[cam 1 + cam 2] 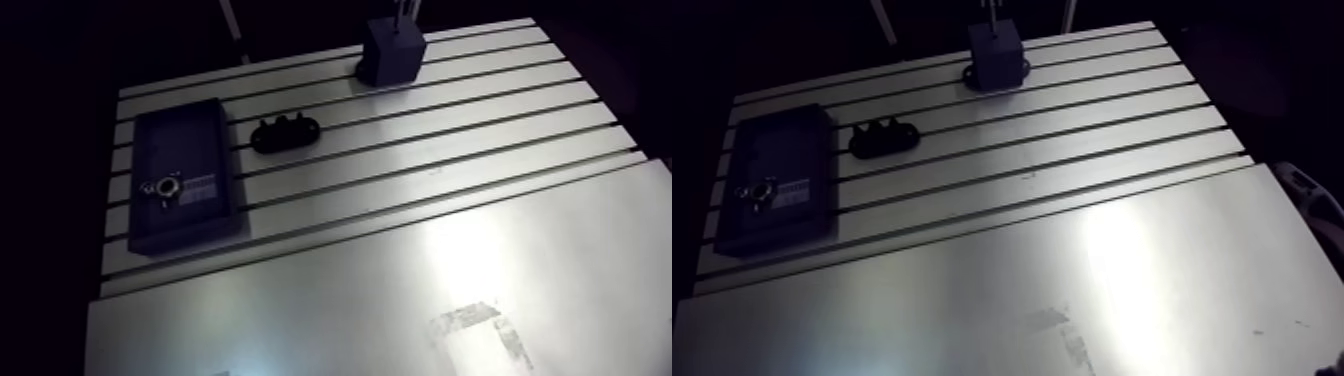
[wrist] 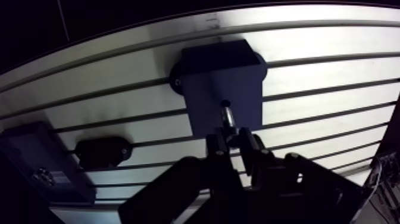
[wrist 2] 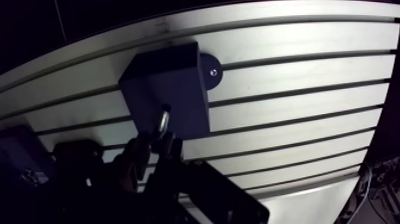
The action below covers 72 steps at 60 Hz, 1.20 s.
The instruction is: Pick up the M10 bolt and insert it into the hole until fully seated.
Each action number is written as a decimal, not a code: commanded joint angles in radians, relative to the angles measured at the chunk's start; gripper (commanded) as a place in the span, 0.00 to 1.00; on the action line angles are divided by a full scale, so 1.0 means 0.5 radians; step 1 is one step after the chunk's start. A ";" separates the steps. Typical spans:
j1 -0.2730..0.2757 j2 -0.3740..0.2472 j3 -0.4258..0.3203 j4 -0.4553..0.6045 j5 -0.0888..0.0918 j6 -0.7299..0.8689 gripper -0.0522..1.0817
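Note:
In the wrist view my gripper (image 2: 233, 140) is shut on the M10 bolt (image 2: 228, 118), a shiny shank sticking out ahead of the fingertips. The bolt's far end points at the top face of a dark square block (image 2: 205, 68) directly under the gripper. I cannot tell whether the tip is inside the hole. In the arm view the same block (image 1: 392, 52) stands at the far edge of the slotted table (image 1: 450, 130), with the gripper coming down onto it from above.
A low black holder with small pegs (image 1: 285, 132) lies left of the block. Further left is a dark flat tray (image 1: 190, 140) with a small metal fitting (image 1: 163, 188) on it. A smooth metal plate (image 1: 420, 290) covers the near side of the table.

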 commanded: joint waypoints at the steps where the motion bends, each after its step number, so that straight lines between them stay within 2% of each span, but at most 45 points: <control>1: -0.001 0.000 0.000 0.000 0.000 0.001 1.00; 49: -0.005 0.003 0.015 -0.008 0.000 0.001 1.00; 55: -0.001 0.000 0.027 -0.100 0.011 -0.005 1.00; 72: -0.001 0.000 0.031 -0.107 0.018 -0.005 1.00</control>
